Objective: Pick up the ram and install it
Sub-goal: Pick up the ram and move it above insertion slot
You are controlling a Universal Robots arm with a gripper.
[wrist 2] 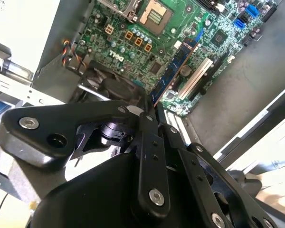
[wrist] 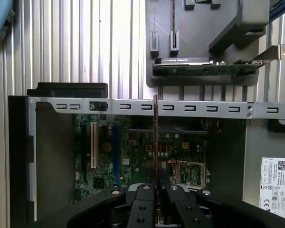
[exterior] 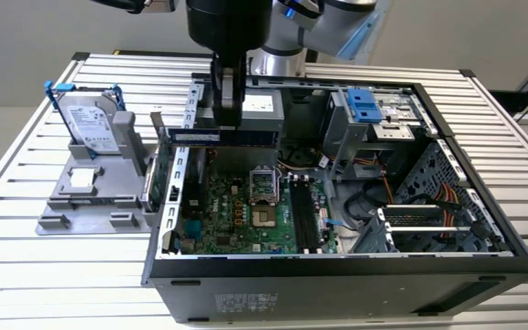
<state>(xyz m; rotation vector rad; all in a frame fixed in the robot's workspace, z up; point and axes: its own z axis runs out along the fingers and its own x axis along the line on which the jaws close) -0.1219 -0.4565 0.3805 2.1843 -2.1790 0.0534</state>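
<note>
From where I stand, the black two-fingered gripper (exterior: 228, 127) hangs over the open black metal computer case (exterior: 337, 282), its fingers (wrist: 142, 195) pressed together on the ram (exterior: 190, 137), a thin, long bluish-green circuit-board stick with dark chips. The ram sits level in the air above the green motherboard (exterior: 236, 213), held clear of it over its far end, on edge with its long bottom edge facing down. In both wrist views it shows as a narrow blade (wrist: 156, 133) running out from between the fingertips, with the motherboard behind it. The long black slots (exterior: 302, 220) on the motherboard look unfilled. The ram looks very light and stiff, but thin and brittle: I'd judge it would snap or crack rather than bend if twisted. Its flat faces look smooth, so a pinch at one end might let it swing. The hold is at mid-length across the two faces, which seems right to me, keeping it balanced and leaving the bottom contact edge free. Well apart from the motherboard, outside the case, a silver hard drive with blue handles (exterior: 90, 124) and a wider green expansion card (wrist: 199, 69) stand in a grey fixture (exterior: 80, 199).
</note>
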